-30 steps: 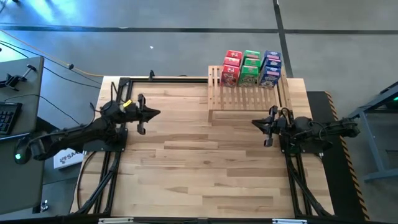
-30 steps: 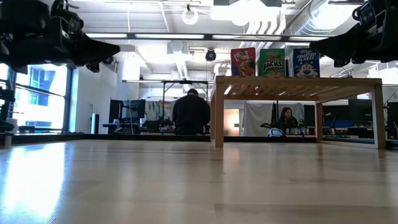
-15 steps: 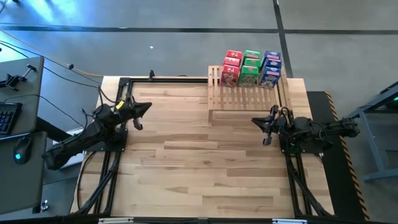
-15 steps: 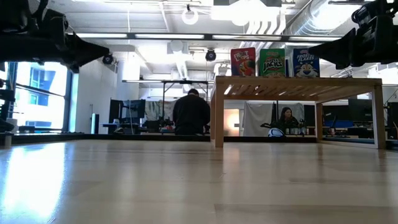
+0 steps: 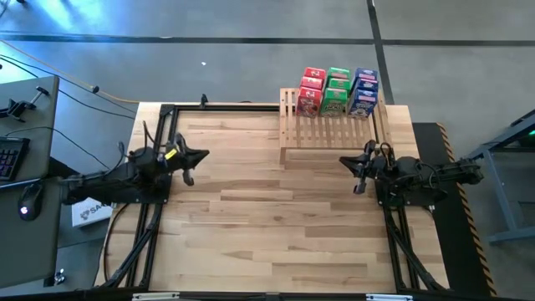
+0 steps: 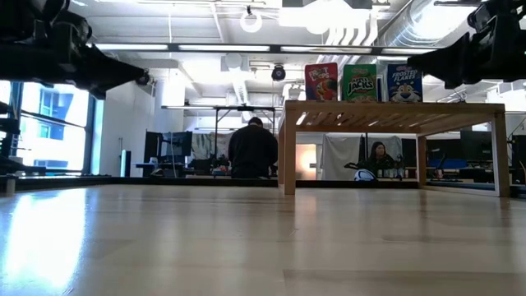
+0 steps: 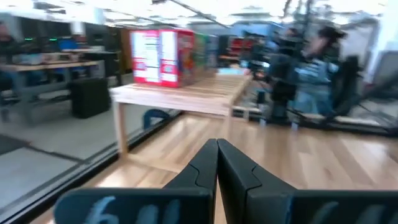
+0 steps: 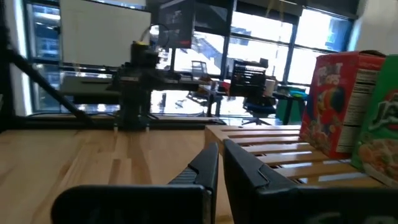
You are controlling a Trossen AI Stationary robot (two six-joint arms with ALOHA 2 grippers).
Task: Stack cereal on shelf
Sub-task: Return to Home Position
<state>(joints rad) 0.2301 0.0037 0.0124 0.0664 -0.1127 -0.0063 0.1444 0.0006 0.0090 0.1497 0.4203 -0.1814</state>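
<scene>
Cereal [image 5: 338, 90] stands on the shelf [image 5: 288, 119] at the table's [image 5: 251, 219] far right corner. It is sorted into three rows by colour, one box behind another: red Froot Loops [image 5: 311, 90], green Apple Jacks [image 5: 336, 90] and blue Frosted Flakes [image 5: 364, 90]. The printed fronts face across the table, so each row reads as one aligned file. No box lies loose on the planks, and the stacking looks finished.

The left gripper [image 5: 199, 156] hovers above the table's left side, well apart from the shelf. Its fingers are pressed together on nothing. The right gripper [image 5: 349, 167] hangs just in front of the shelf, likewise closed and empty. Both arms are folded back toward their bases, which fits a return to rest.
</scene>
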